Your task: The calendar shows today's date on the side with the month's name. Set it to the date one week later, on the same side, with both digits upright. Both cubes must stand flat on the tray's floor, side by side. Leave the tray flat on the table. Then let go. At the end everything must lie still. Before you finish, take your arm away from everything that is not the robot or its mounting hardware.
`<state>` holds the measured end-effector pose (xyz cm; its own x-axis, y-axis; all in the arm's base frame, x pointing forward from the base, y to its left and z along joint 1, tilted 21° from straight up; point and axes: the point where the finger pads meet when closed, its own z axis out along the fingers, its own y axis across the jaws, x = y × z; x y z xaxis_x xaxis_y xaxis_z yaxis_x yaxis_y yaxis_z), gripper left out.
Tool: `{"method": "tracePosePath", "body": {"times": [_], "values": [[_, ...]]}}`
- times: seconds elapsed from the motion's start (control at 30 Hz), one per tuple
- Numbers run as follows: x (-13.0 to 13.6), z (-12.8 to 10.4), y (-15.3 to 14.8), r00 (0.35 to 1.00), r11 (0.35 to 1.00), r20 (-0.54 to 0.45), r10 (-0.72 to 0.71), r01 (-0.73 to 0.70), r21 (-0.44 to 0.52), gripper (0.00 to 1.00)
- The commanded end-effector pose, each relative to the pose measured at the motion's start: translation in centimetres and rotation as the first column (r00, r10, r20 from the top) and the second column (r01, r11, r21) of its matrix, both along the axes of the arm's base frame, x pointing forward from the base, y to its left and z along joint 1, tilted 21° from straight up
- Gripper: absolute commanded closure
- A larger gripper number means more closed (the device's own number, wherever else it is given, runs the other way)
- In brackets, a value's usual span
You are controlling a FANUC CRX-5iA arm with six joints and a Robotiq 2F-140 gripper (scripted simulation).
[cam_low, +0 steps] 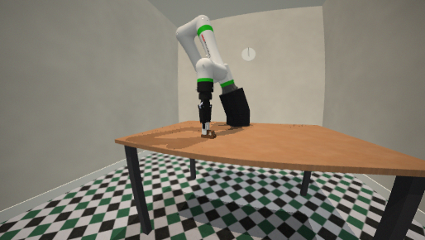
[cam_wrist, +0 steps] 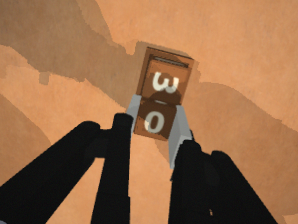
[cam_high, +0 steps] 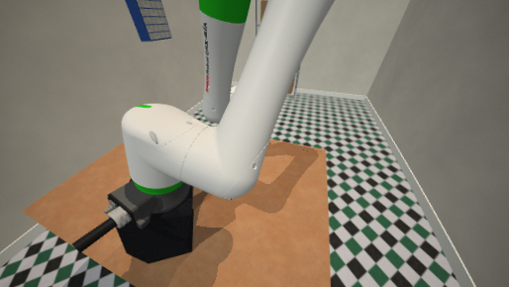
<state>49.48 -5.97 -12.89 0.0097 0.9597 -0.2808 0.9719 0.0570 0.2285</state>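
In the wrist view the small brown calendar tray lies on the wooden table with two brown cubes in it. The farther cube [cam_wrist: 165, 84] shows a white 3 on top. The nearer cube [cam_wrist: 154, 121] shows a white 0 on top. My gripper [cam_wrist: 154, 113] reaches down over the tray, and its two pale fingertips press on the left and right sides of the 0 cube. In the exterior view the gripper [cam_low: 205, 131] stands upright over the tray [cam_low: 210, 136] near the table's far left part. The month side is not readable. The top view hides the tray behind the arm.
The arm's black base [cam_low: 236, 108] stands on the table just behind the tray. The table's left edge [cam_low: 124, 141] is some way to the left of the tray. A blue panel [cam_high: 149, 20] hangs at the top left of the top view.
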Motion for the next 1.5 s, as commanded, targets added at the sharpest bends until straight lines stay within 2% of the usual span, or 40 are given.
{"method": "tracePosePath", "body": {"times": [0.0, 0.33, 0.63, 0.77, 1.13, 1.17, 1.23, 1.27, 1.3, 1.37, 1.4, 1.47], "values": [[0.0, 0.0, 0.0, 1.0, 1.0, 0.0, 0.0, 0.0, 0.0, 0.83], [-0.4, 1.7, 0.5, 1.0, 1.0, 0.0, 0.0, 0.0, 0.0, 0.83], [-2.0, 7.8, 2.3, 1.0, 1.0, 0.0, 0.0, 0.0, 0.0, 0.83], [-2.3, 9.2, 2.7, 1.0, 1.0, 0.0, 0.0, 0.0, 0.0, 0.83], [-2.3, 9.3, 2.9, 1.0, 1.0, -0.001, 0.003, -0.003, 0.0, 0.83], [-2.2, 9.0, 3.7, 1.0, 1.0, -0.006, 0.019, -0.019, -0.004, 0.83], [-1.9, 7.5, 8.1, 0.994, 0.994, -0.035, 0.104, -0.104, -0.02, 0.83], [-1.9, 7.5, 8.1, 0.994, 0.994, -0.035, 0.104, -0.104, -0.02, 0.83], [-1.9, 6.4, 11.0, 0.985, 0.986, -0.054, 0.162, -0.164, -0.032, 0.83], [-1.9, 6.4, 11.1, 0.985, 0.986, -0.054, 0.162, -0.164, -0.032, 0.83], [-2.2, 5.3, 14.0, 0.973, 0.974, -0.074, 0.22, -0.224, -0.044, 0.83], [-2.2, 5.3, 14.0, 0.973, 0.974, -0.074, 0.22, -0.224, -0.044, 0.83]]}}
